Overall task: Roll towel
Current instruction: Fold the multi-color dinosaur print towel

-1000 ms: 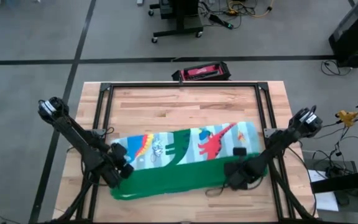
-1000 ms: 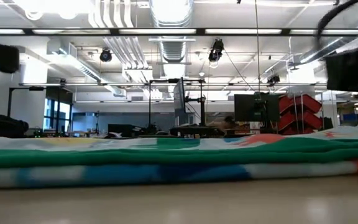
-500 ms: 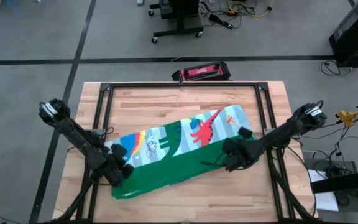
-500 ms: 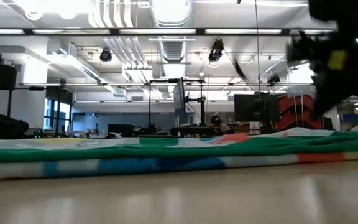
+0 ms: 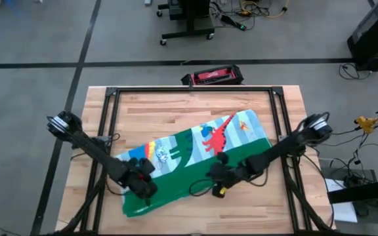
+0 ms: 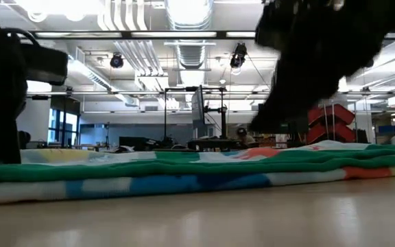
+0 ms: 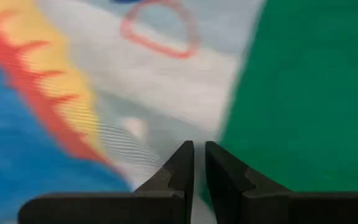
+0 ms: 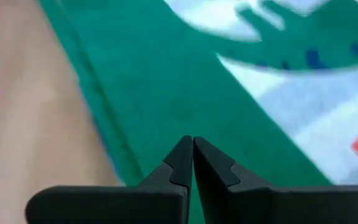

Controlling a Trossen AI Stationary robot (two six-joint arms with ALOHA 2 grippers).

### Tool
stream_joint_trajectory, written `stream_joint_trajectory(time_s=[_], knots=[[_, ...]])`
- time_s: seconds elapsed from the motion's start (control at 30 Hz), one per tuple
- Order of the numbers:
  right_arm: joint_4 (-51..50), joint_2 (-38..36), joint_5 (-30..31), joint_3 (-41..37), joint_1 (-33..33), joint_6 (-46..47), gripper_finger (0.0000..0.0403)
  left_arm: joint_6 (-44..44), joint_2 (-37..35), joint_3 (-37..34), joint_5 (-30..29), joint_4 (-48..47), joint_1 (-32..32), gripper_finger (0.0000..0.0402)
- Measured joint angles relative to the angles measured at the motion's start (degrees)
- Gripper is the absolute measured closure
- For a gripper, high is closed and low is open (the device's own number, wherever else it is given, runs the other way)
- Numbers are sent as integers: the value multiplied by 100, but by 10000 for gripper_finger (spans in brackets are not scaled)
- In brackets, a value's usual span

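High view: towel (image 5: 195, 160) lies folded into a long strip, diagonal across the wooden table (image 5: 189, 108), far-right end up near the frame rail, near-left end toward the table's front edge. Green border runs along the near side; printed band w/ red and green dinosaurs along the far side.

L gripper (image 5: 143, 185) sits over the strip's near-left end, on the line where print meets green. R gripper (image 5: 219, 176) is over the green border around mid-strip, arm reaching in from the right. The two are well apart along the strip.

Low view: adds what the top view can't give, i.e. towel (image 6: 197, 175) is stacked in layers, green on top, pale blue/white band under it, orange patch at the right. Arms show only as dark blurs, one at left edge, one upper right; can't tell fingers there. Room behind w/ monitors, ceiling lights.

L wrist view: fingers (image 7: 178, 171) nearly together, thin slit left between tips, pointed at the print/green boundary of the towel (image 7: 291, 87). Nothing seen pinched between them; contact w/ cloth not clear.

R wrist view: fingers (image 8: 180, 160) clenched tip to tip, no gap, nothing between. Below them the green border (image 8: 166, 93), its edge seam, and bare table (image 8: 23, 112) beside it, a detail the L wrist view lacks.
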Motion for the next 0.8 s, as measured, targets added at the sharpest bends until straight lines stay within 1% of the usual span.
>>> stream_joint_trajectory(time_s=[0.13,0.27,0.37,0.5,0.6,0.73,0.8], knots=[[35,357,-4,0,60,157,403,-111,361,267,48,-1011,32,378],[-190,453,-88,17,87,440,403,-107,439,425,122,-1334,22,378],[-750,446,-72,30,111,701,403,-57,360,575,136,-1368,6,378],[-1643,272,-46,26,140,733,403,-61,164,750,112,-1540,-34,378],[-2305,61,94,-5,142,701,403,-226,47,651,103,-1549,-34,378],[-3107,-344,397,-56,128,721,403,-206,97,404,82,-1176,-34,378],[-3149,-572,498,-79,142,747,403,-90,139,247,57,-844,-34,378]])
